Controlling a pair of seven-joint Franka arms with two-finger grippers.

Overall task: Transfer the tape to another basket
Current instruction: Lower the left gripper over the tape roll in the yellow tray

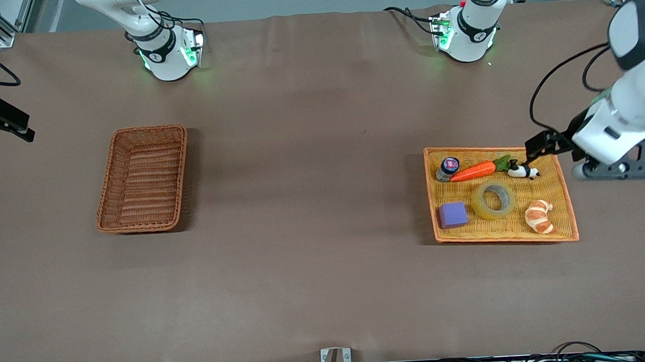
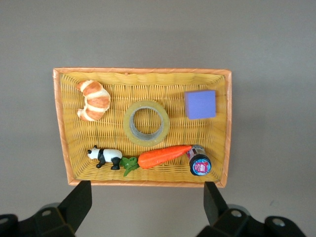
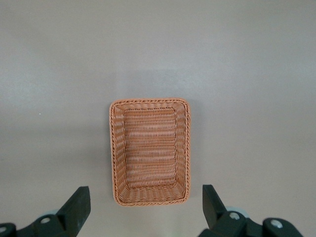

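Note:
The tape (image 1: 477, 203), a yellowish ring with a grey core, lies flat in the middle of the orange-yellow woven tray (image 1: 502, 239) toward the left arm's end of the table. It also shows in the left wrist view (image 2: 129, 123). The reddish-brown wicker basket (image 1: 143, 179) stands empty toward the right arm's end and shows in the right wrist view (image 3: 149, 153). My left gripper (image 1: 536, 148) (image 2: 148, 197) is open and empty, up over the tray's edge nearest the robots. My right gripper (image 1: 16, 128) (image 3: 146, 200) is open and empty, high up near the basket.
In the tray (image 2: 143, 71) with the tape lie a purple block (image 1: 453, 214), a croissant (image 1: 539, 216), a carrot (image 1: 474, 171), a panda figure (image 1: 522, 170) and a small dark bottle (image 1: 449, 167). Brown table cloth (image 1: 311, 176) runs between tray and basket.

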